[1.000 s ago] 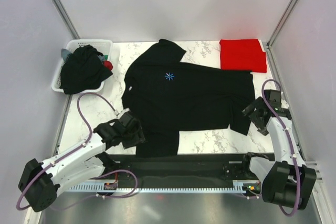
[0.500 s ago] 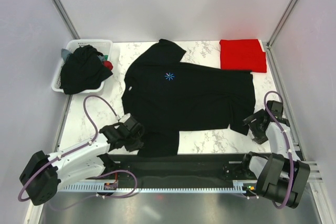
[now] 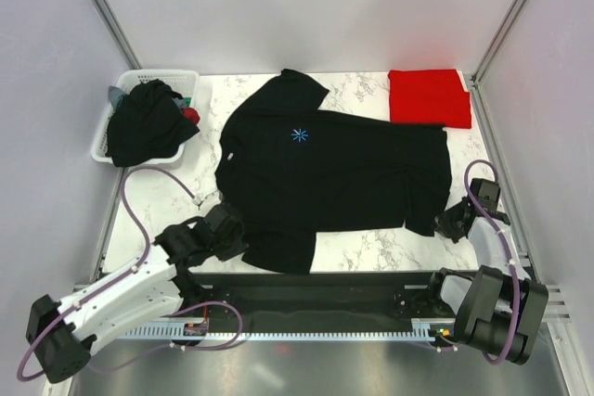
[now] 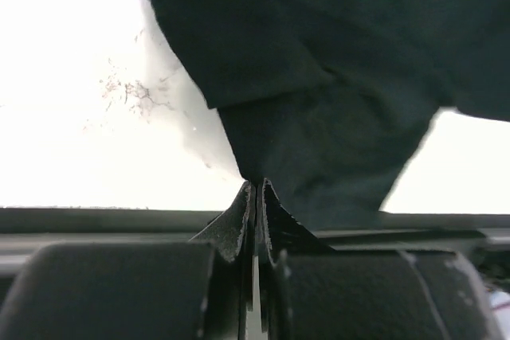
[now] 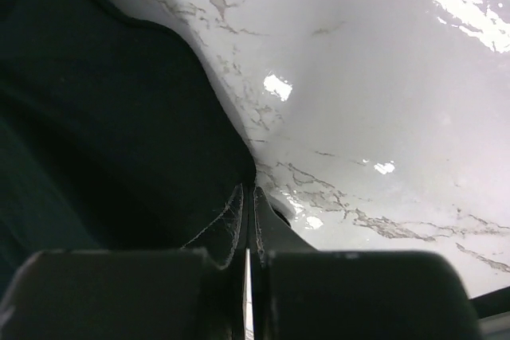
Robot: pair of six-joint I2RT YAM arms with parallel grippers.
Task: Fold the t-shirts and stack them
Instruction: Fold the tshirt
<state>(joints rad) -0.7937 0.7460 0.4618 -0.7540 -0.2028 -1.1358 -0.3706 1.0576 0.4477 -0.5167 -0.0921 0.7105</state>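
Since a second ago, both sets of fingers have closed and the right arm has settled lower onto the near edge of the shirt.

The left fingers [image 4: 236,227] are pressed together with their tips on the corner of the near sleeve of the black t-shirt [image 3: 343,169], at 7 o'clock in the overhead view. The right fingers [image 5: 229,232] are also pressed together, with their tips on the curved corner of the hem at 4 o'clock. Each pair seems to be pinching only the very edge of the cloth.

The black t-shirt lies flat across the middle of the marble counter [image 3: 371,248], neck towards 9 o'clock and hem towards 3 o'clock, with a small blue star mark [image 3: 299,134] on the chest. A folded red t-shirt [image 3: 427,97] lies at 1 o'clock, just beyond the hem. A white basket [image 3: 102,141] at 10 o'clock holds a heap of dark clothes [image 3: 144,122].

The risk is that such shallow grips slip when the arms lift. Either grip may also catch only one layer of cloth, leaving the other behind. If the arms pull unevenly, the fold will go crooked.

How much cloth sits between the fingers cannot be made out. The wrist views show black on black, and from overhead the arms cover both grips. The number of garments in the basket cannot be told.
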